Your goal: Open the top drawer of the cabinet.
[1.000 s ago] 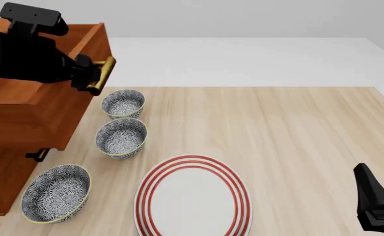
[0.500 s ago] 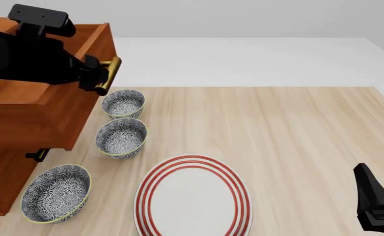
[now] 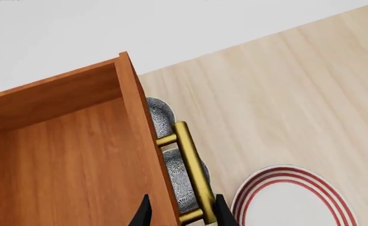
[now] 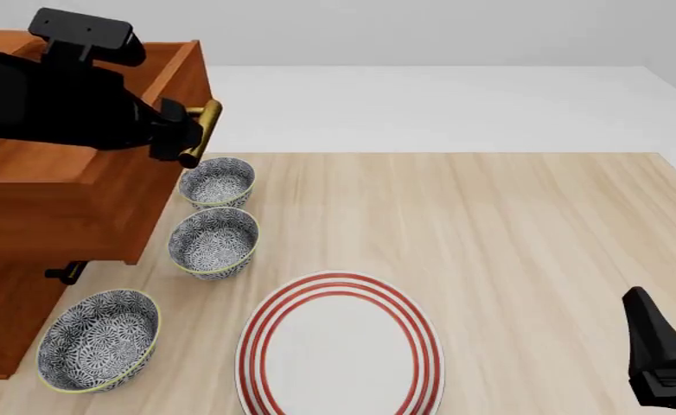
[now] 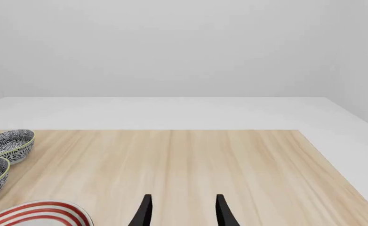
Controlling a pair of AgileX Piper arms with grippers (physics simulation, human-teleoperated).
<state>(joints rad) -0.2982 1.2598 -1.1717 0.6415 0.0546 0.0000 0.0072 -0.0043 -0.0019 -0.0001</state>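
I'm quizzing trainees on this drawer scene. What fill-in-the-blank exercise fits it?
1. The left gripper straddles the top drawer's brass bar ____.
2. Patterned bowls on the wooden table number ____.
3. The round white plate has ____ rings.
4. The right gripper holds ____.

Missing: handle; three; red; nothing

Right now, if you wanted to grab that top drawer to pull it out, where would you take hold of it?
By the brass bar handle on the top drawer front. It stands off the wood on two posts, so fingers fit either side. Come from above, as the left gripper does, straddling the bar and drawer front.
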